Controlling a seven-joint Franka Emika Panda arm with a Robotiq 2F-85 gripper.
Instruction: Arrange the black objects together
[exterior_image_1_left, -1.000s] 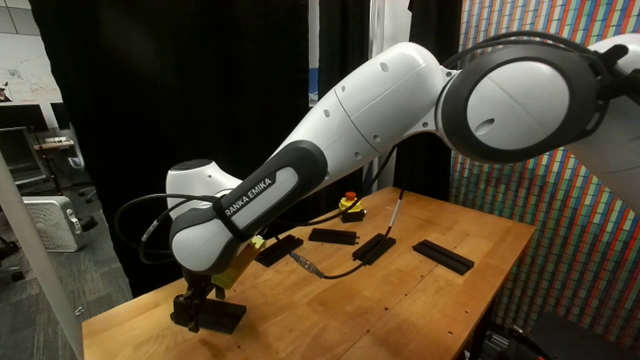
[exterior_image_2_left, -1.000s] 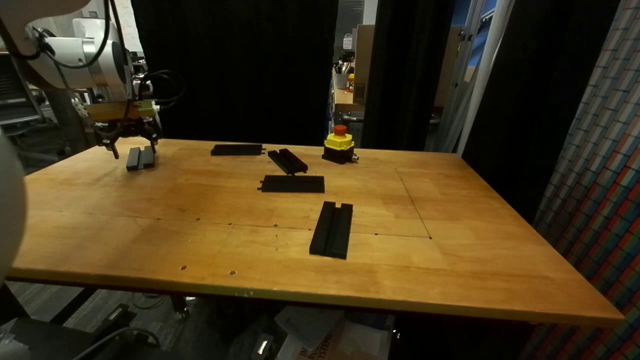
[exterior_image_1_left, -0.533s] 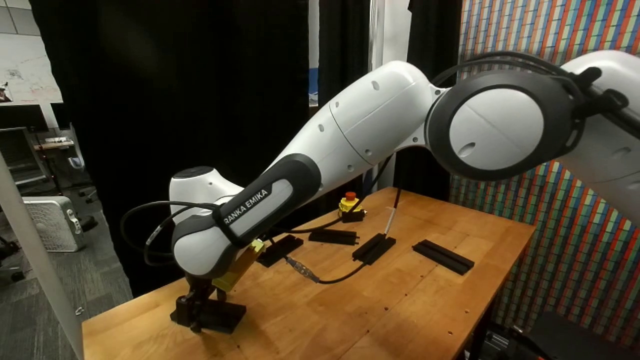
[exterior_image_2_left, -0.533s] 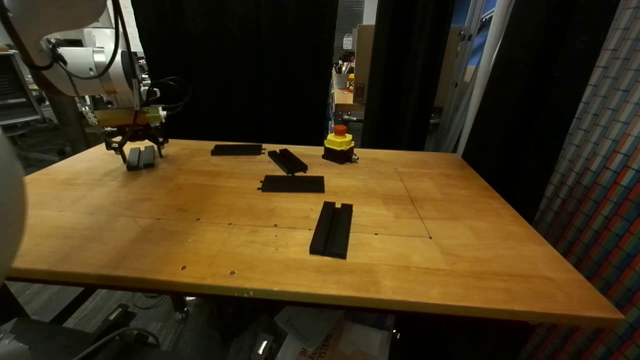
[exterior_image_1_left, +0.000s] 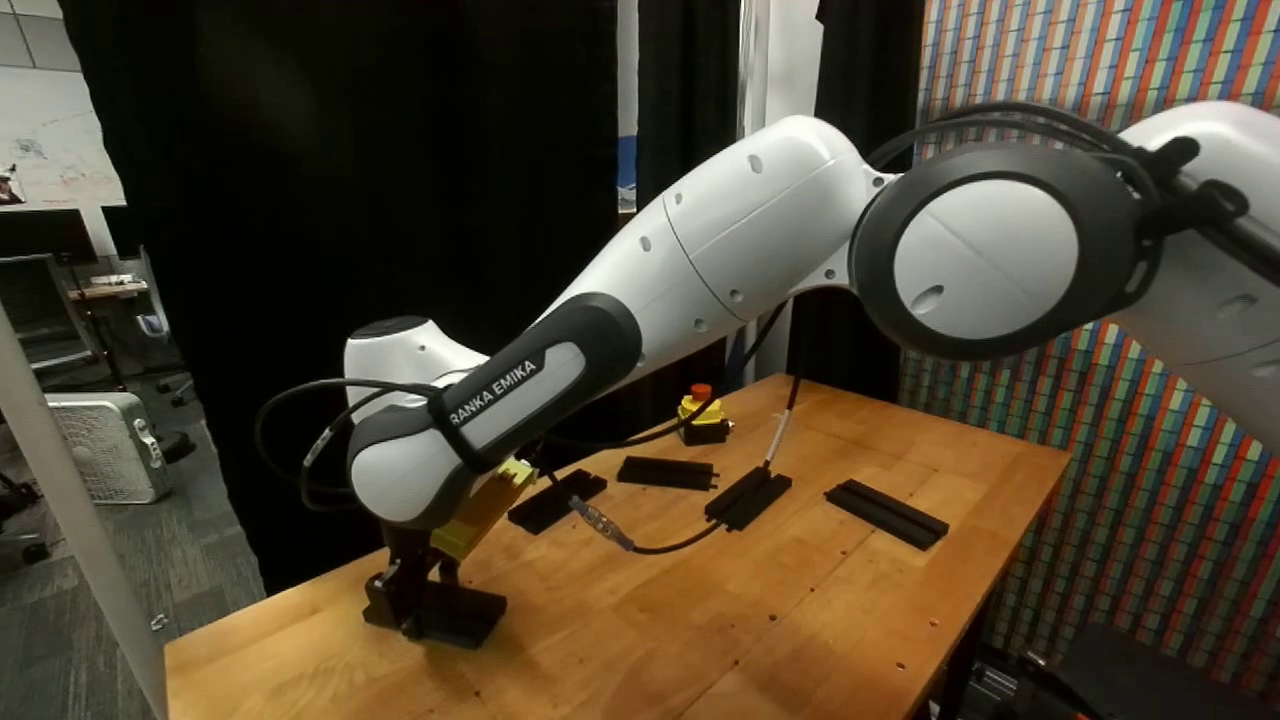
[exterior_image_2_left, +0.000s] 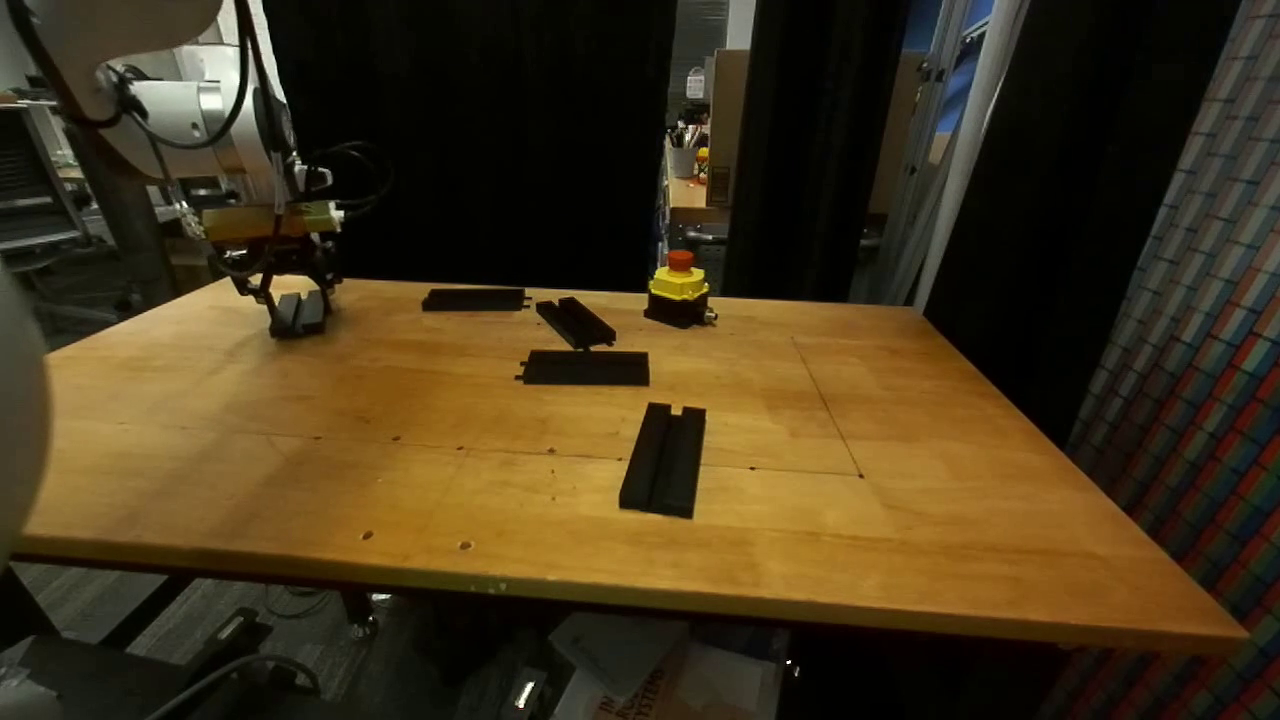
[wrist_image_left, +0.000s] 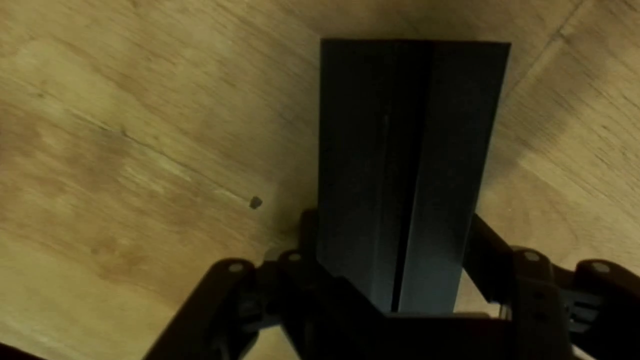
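Here, the gripper (wrist_image_left: 392, 227) pinches a grooved black bar (wrist_image_left: 355, 150) by its two long sides; contact between bar and wooden table (exterior_image_2_left: 900, 540) cannot be confirmed. In both exterior views, four other black bars (exterior_image_2_left: 590, 368) lie apart from it on the table.

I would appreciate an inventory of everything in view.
Table: one, brown, foreground
Loose bars: four, black, on the table
Held bar: one, black, at one table end
Button box: one, yellow, red and black, on the table
Curtains: several, black, behind the table
Patterned panel: one, multicoloured, beside the table
Fan: one, white, background
Whiteboard: one, white, background
Chair: at least one, dark, background
Carton: one, brown, background
Pen pot: one, grey, background
Papers: several, pale, below the table
Arm: one, white and black, over the table
Cables: several, black, along the arm
Tool: one, black, gripping the held bar
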